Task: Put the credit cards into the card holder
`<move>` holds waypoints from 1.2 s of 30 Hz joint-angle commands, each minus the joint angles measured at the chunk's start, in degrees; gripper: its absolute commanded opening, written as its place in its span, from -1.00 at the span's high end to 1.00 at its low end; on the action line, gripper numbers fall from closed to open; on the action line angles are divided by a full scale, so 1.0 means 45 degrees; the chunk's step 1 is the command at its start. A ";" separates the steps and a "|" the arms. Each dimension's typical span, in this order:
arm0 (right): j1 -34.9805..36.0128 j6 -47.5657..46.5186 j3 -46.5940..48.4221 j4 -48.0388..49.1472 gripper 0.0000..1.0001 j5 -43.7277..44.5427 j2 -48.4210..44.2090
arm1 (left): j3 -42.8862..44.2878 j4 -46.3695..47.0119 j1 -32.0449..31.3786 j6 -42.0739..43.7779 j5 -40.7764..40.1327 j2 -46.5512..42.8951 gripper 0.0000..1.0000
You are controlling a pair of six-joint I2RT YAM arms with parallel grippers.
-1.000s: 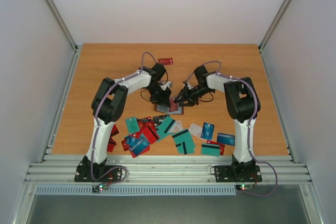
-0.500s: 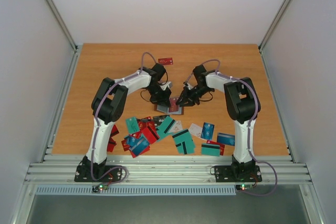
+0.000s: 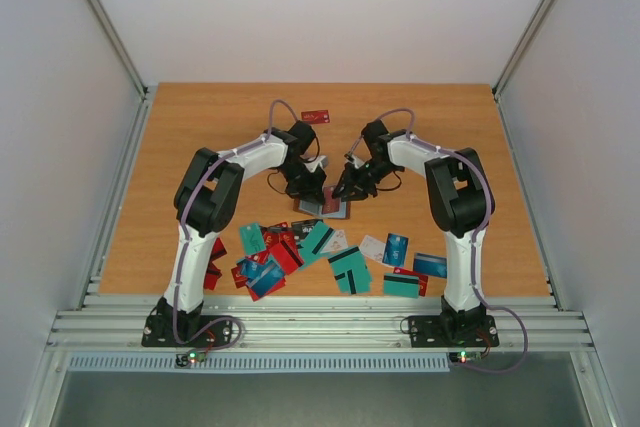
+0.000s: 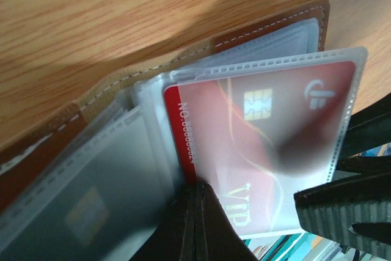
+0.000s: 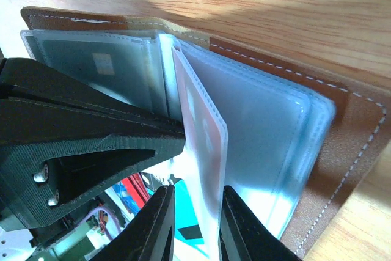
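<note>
The brown card holder (image 3: 331, 210) lies open on the table between my two grippers. In the left wrist view its leather cover (image 4: 269, 29) shows, and a clear sleeve holds a red VIP card (image 4: 263, 132). My left gripper (image 4: 197, 209) is shut, pressing against the face of that sleeve; it also shows in the top view (image 3: 304, 185). My right gripper (image 5: 195, 230) stands open astride the upright sleeve (image 5: 201, 145), which touches its right finger. It shows in the top view (image 3: 346, 187) too. Loose credit cards (image 3: 300, 252) lie scattered near the front.
A single red card (image 3: 316, 116) lies at the far middle of the table. More teal and blue cards (image 3: 400, 277) lie front right, and red ones (image 3: 214, 262) by the left arm's base. Walls stand on both sides.
My right gripper has turned a little and closed further. My left gripper has stayed at the holder.
</note>
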 commanded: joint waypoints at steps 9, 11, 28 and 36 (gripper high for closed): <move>0.0134 0.0470 0.0221 0.0052 0.71 -0.0365 0.0267 | -0.0594 0.0651 -0.0045 -0.0384 -0.0129 -0.0388 1.00; 0.0161 0.0558 0.0330 0.0024 0.74 -0.0402 0.0296 | -0.0599 0.0721 -0.0048 -0.0523 -0.0055 -0.0493 0.99; 0.0144 -0.0136 0.1142 -0.1757 0.98 0.0231 0.0311 | 0.0096 0.0839 -0.0033 -0.1527 -0.0258 -0.1251 0.72; -0.0047 -0.0893 0.1315 -0.3072 0.98 0.1427 0.0144 | 0.0436 0.0509 0.0255 -0.1618 -0.0671 -0.1963 0.55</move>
